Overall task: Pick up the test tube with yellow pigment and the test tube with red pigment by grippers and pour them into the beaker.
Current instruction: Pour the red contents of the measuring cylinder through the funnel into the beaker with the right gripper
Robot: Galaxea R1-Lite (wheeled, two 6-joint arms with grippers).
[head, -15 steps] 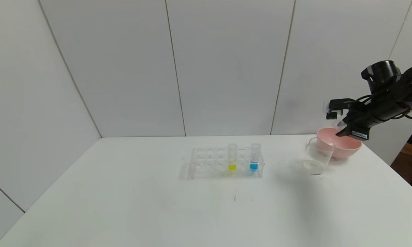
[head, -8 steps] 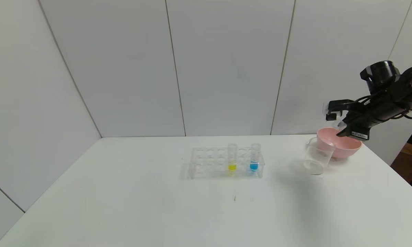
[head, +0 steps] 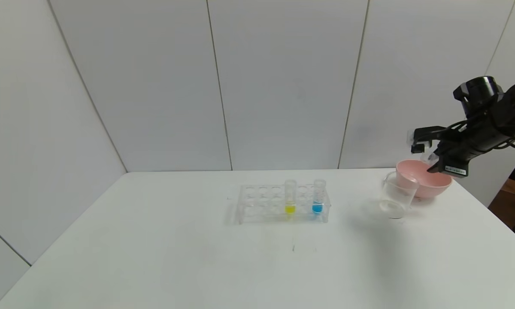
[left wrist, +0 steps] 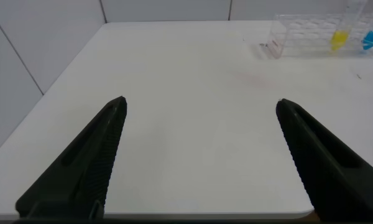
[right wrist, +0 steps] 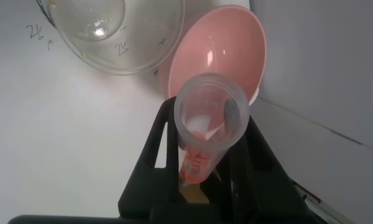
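Since a second earlier, the right gripper (head: 431, 159) had drifted slightly to the right and a touch lower above the pink bowl (head: 433, 185); nothing else on the table (head: 154, 257) had shifted.

At the left, the left gripper (left wrist: 199, 109) hung low over the near left edge of the table, its two black fingers (left wrist: 90, 155) spread wide apart with nothing between them.

Near the middle of the table stood a clear rack (head: 257, 201) with many holes. In it the tube with yellow pigment (head: 290, 198) stood upright, long axis vertical, mouth up, a small clear round-bottomed tube with yellow at its bottom tip. Just to its right, in the same rack, a blue-tipped tube (head: 318, 197) stood upright too.

Further right, the beaker (head: 397, 195), a small clear straight-sided glass cup, sat on the table touching the front left of the pink bowl.

At the far right, the right gripper hung above the bowl, clamped tight on the tube with red pigment (right wrist: 210, 121). This clear tube showed red-orange colouring low inside, between the fingers, and its open mouth faced the wrist camera, away from the bowl; its exact tilt could not be judged.
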